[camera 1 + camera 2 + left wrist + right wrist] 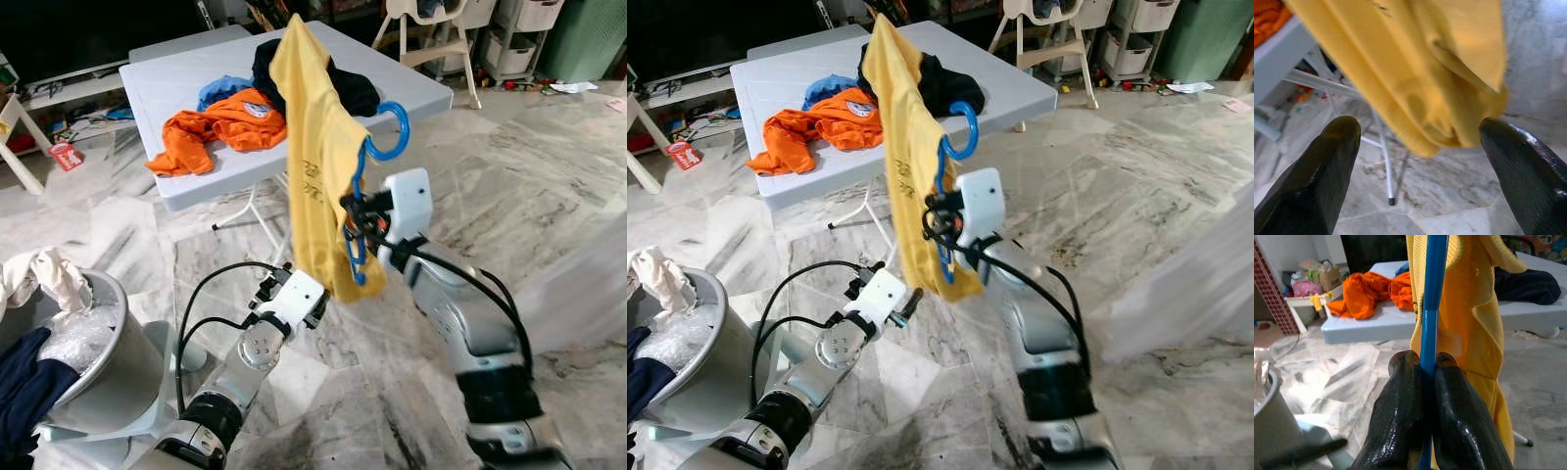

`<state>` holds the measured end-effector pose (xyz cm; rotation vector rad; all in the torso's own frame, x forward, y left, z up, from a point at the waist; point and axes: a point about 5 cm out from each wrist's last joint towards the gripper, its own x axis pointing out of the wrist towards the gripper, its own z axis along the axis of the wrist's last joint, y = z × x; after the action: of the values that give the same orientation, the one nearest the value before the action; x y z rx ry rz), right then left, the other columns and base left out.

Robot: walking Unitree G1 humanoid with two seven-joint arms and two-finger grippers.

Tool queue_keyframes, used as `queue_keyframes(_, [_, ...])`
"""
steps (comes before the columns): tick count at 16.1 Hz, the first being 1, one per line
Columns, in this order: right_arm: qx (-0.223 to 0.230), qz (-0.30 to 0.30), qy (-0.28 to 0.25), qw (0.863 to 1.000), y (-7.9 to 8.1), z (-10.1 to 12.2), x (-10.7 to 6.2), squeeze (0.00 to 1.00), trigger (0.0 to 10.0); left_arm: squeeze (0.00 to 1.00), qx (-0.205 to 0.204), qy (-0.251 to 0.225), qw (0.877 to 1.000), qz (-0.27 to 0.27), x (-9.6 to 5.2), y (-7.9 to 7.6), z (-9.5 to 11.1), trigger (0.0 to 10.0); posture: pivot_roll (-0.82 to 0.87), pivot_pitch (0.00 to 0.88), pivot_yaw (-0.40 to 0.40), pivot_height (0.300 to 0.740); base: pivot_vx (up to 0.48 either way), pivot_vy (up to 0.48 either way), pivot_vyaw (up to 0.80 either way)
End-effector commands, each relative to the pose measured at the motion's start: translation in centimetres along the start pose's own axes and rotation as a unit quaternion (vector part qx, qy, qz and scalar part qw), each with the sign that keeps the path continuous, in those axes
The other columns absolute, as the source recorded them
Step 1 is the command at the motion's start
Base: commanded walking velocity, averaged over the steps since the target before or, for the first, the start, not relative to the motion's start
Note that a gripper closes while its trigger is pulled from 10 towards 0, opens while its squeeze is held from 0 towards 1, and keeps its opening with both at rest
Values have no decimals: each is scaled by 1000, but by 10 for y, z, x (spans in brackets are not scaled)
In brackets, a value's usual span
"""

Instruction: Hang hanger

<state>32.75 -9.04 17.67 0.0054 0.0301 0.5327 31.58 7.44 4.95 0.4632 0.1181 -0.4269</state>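
My right gripper (1422, 369) clamps the blue plastic hanger (377, 147) upright above the marble floor so its draped yellow knit shirt (315, 157) hangs free, while my left gripper (1420, 147), fingers spread wide, waits beneath the hem.

Blue hanger (377, 157) held upright, yellow shirt (315, 157) draped.

A white folding table (186, 176) carries orange clothes (220, 125) and a dark garment (348, 90).
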Motion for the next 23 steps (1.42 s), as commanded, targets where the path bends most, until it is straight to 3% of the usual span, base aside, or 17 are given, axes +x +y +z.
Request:
queue_keyframes(1, [-44,43,-13,998,11,-4,-8,0,0,0,16,-23,999,22,-4,19,2,10000,-187,7,108,740,0,0,0])
queue_keyframes(3, [-53,59,8,997,9,-15,-17,0,0,0,32,-40,999,16,-7,26,1,10000,-177,8,111,740,0,0,0])
queue_keyframes(5, [-62,68,31,995,2,-29,-28,0,0,0,76,-56,996,4,-17,41,0,10000,-161,7,114,740,0,0,0])
queue_keyframes(9, [-79,106,48,990,-2,-37,-37,0,0,0,118,-53,992,-14,-27,57,-6,10000,-149,3,123,740,0,0,0])
queue_keyframes(12, [-80,154,57,983,1,-41,-45,0,0,0,96,-85,991,-39,-29,60,2,10000,-151,0,123,740,0,0,0])
queue_keyframes(15, [-82,158,73,981,-4,-48,-52,0,0,0,100,-107,989,-12,-27,67,13,10000,-154,0,126,740,0,0,0])
queue_keyframes(20, [-80,181,84,977,-5,-51,-60,0,0,0,69,-108,992,8,-24,73,14,10000,-159,0,133,740,0,0,0])
queue_keyframes(22, [-77,192,86,975,-2,-51,-61,0,0,0,39,-108,993,-2,-20,70,15,10000,-166,0,130,740,0,0,0])
queue_keyframes(23, [-79,199,88,973,-1,-51,-61,0,0,0,21,-119,993,-17,-17,65,19,7412,-168,0,129,740,0,0,0])
